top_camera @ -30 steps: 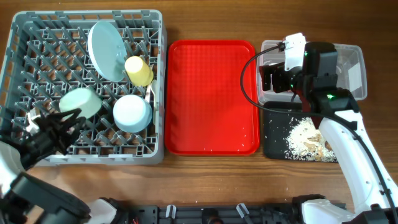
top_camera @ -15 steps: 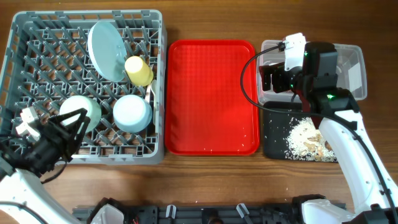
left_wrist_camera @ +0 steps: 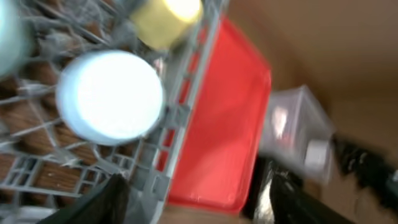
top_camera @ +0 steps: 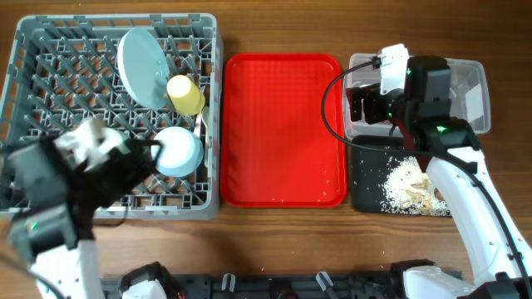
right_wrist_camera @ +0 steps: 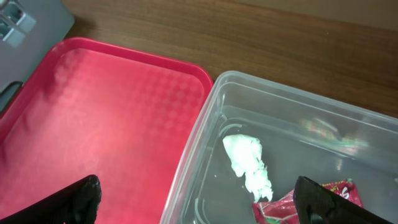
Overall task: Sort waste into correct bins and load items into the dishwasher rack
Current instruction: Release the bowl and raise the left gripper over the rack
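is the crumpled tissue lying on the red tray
No, the crumpled tissue lies inside the clear tub, next to the red wrapper.

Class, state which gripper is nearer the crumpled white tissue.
Right. The right gripper hovers over the clear tub holding the tissue; the left gripper is far across the table, over the dishwasher rack.

The rack is grey, the serving tray red, the cup yellow, the plate pale blue.

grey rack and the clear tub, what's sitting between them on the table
The red tray lies between the rack and the clear tub, as the overhead view shows.
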